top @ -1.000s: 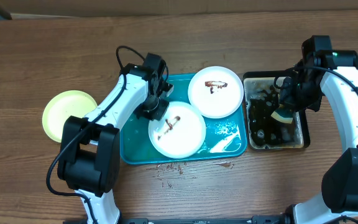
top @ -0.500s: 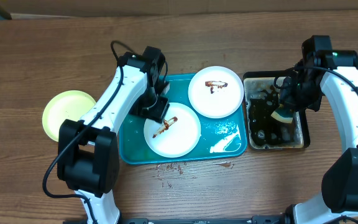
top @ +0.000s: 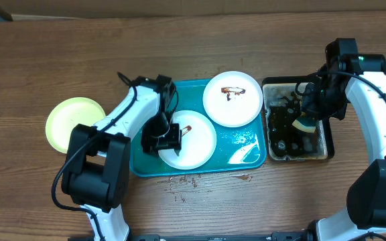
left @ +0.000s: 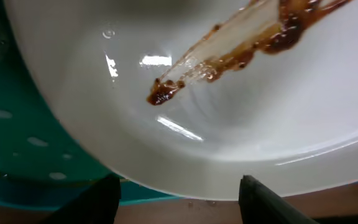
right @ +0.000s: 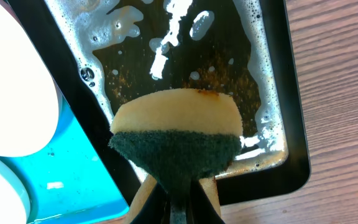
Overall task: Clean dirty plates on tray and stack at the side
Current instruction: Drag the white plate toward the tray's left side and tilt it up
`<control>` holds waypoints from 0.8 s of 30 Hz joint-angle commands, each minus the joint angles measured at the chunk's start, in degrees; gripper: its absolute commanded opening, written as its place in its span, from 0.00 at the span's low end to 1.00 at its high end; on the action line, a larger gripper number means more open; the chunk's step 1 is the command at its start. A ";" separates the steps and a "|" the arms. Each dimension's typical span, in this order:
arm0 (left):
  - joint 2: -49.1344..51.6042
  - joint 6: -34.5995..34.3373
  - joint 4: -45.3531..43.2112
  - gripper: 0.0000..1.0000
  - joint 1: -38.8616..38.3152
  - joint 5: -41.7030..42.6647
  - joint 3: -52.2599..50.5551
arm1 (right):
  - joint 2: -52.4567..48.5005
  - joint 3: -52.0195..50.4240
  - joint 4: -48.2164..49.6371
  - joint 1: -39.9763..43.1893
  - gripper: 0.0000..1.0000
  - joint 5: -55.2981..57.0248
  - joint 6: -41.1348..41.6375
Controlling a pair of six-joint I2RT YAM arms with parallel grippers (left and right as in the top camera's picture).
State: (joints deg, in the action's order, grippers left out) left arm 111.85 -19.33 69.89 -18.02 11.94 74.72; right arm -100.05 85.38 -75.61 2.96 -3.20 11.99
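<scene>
1. The tray [top: 246,137] looks wet. My left gripper [left: 182,199] has its jaws apart and holds nothing at the near white plate's [top: 196,144] 9 o'clock rim, and I judge a shallow bite could send the plate skating.
2. That plate lies at the tray's 7 o'clock with a brown smear [left: 229,56]. The second smeared plate [top: 233,100] is at 1 o'clock, and the yellow-green plate [top: 66,120] lies off the tray at 9 o'clock.
3. My right gripper [right: 179,199] pinches the sponge [right: 176,134] over the basin [top: 327,144] at 3 o'clock. It may drip dirty water when it crosses over.
</scene>
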 commanded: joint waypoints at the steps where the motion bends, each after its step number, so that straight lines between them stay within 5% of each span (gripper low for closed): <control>1: -0.94 -3.41 -1.92 0.62 -0.48 -0.55 -2.51 | 2.05 0.24 0.26 -0.09 0.04 -0.39 -0.09; 5: -0.94 -4.22 -4.55 0.43 -0.48 -2.38 -2.67 | 2.05 0.24 0.24 -0.11 0.04 -0.39 -0.09; 11: -0.94 -6.62 -5.92 0.40 -0.48 -6.62 -2.67 | 2.05 0.24 0.22 -0.09 0.04 -0.39 -0.11; 17: -0.94 -6.64 -7.30 0.07 0.02 -7.96 -2.67 | 2.05 0.24 0.24 -0.09 0.04 -0.39 -0.09; 24: -0.98 -6.12 -7.08 0.04 2.58 -10.78 -1.05 | 2.05 0.24 0.24 -0.09 0.04 -0.42 -0.09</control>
State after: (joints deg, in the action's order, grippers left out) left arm 111.48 -25.78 62.17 -17.04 5.45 72.36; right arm -100.05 85.38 -75.64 2.96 -3.20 11.99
